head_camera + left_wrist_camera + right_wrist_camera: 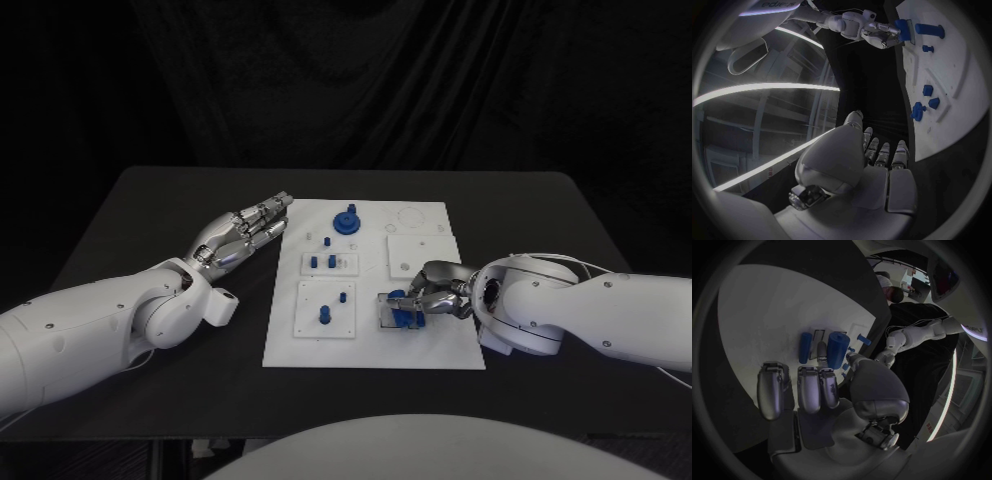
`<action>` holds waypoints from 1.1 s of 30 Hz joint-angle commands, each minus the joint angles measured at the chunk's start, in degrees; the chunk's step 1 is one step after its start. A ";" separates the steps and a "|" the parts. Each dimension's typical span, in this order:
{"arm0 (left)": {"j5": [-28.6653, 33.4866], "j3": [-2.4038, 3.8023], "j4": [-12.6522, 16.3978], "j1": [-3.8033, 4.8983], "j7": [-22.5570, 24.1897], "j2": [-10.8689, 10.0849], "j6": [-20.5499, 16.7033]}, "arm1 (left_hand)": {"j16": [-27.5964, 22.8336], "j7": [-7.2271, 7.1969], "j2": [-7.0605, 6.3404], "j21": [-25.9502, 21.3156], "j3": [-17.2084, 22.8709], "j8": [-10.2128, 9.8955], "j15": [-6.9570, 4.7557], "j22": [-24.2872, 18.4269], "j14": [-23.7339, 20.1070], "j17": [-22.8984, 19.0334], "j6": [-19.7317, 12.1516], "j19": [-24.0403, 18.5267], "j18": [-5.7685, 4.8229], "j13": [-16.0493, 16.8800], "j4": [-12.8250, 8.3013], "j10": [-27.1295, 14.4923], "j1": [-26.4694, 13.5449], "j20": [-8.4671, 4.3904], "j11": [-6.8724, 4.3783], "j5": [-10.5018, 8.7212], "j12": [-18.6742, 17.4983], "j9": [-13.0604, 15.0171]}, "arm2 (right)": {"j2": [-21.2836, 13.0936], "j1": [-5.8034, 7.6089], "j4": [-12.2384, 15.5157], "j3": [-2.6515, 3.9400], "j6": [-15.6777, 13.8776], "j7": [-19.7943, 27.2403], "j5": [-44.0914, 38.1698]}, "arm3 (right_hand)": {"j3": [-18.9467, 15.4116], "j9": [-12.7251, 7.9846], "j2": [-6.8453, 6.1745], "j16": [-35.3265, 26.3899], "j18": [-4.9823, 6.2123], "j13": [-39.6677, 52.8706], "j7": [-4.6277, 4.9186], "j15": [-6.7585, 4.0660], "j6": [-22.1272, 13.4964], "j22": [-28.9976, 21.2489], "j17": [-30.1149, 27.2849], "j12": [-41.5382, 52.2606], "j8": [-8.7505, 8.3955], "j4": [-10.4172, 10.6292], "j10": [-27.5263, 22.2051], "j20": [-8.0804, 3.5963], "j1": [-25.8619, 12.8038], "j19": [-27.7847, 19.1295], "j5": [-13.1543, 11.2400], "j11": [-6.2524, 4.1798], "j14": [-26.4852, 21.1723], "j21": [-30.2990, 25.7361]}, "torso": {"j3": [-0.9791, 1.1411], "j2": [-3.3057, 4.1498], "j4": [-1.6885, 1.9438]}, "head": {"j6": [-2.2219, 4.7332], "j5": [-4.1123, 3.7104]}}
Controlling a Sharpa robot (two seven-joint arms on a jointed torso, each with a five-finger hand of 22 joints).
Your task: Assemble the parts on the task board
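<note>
Nearest us on the task board (447, 350), we see our right hand (433, 290) resting over the board's near right part, its fingers curled down around a blue part (402, 312) that stands in a small clear-walled holder (389, 318). In the right wrist view the fingertips (822, 351) lie against a blue cylinder (839, 351), with a second, slimmer blue piece (805, 347) just beside it on the white surface; we take the hand to be grasping the cylinder, though we cannot tell how firmly.

To the left of that, a white inset plate (326, 309) carries two small blue parts: one near its front (323, 316) and one farther back (346, 295). Beyond it a smaller plate (329, 263) holds a row of short blue pegs (333, 262), and a bare white plate (420, 253) lies to its right.

At the far end of the board a larger blue part (346, 220) stands upright.

Our left hand (248, 233) lies beside the board's far left edge, fingers straight and close together, released and holding nothing. The far blue part is near its fingertips but apart from them
</note>
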 commanded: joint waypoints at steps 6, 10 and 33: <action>0.30 0.06 -0.08 -0.11 0.83 0.24 0.86 | -0.21 -0.06 -0.08 -0.08 0.40 0.33 0.47 0.01 -0.02 -0.06 0.44 -0.01 0.59 0.07 0.02 -0.01 0.43 0.49 0.28 0.35 0.21 0.07 | 0.23 0.07 -0.09 0.01 1.76 -1.21 0.03 | -2.16 0.12 0.38 -0.45 0.36 15.09 0.23 0.00 -0.44 12.82 7.46 0.15 0.04 -0.03 5.97 -0.04 -1.51 2.87 -4.21 -0.02 4.65 -0.50 | -0.01 0.02 -0.04 | 0.00 0.18; 0.30 0.06 -0.13 -0.12 0.80 0.29 0.94 | -0.21 -0.06 -0.08 -0.08 0.40 0.33 0.47 0.01 -0.02 -0.06 0.44 -0.01 0.59 0.07 0.02 -0.01 0.43 0.49 0.28 0.35 0.21 0.07 | 0.31 0.07 -0.14 0.01 1.84 -1.26 0.03 | -2.75 0.13 0.67 -0.47 0.36 15.09 0.24 0.01 -0.48 12.82 7.41 0.15 0.01 0.05 5.97 -0.03 -2.01 2.88 -5.11 -0.01 4.64 -0.50 | -0.01 0.03 -0.03 | 0.00 0.18; 0.30 0.06 -0.28 -0.34 0.46 0.36 1.33 | -0.21 0.02 -0.07 -0.08 0.48 0.33 0.56 -0.01 -0.02 -0.06 0.50 -0.01 0.58 0.07 -0.03 -0.03 0.45 0.56 0.29 0.36 0.20 0.07 | -0.84 0.07 0.59 0.01 -1.56 1.68 -0.26 | -8.87 4.61 5.39 -0.25 0.29 15.09 -1.80 -1.35 3.58 12.93 7.82 0.15 6.04 0.18 5.97 -1.15 -6.50 3.06 -3.23 -1.72 4.75 -0.27 | 0.09 -0.02 -0.06 | 0.00 0.30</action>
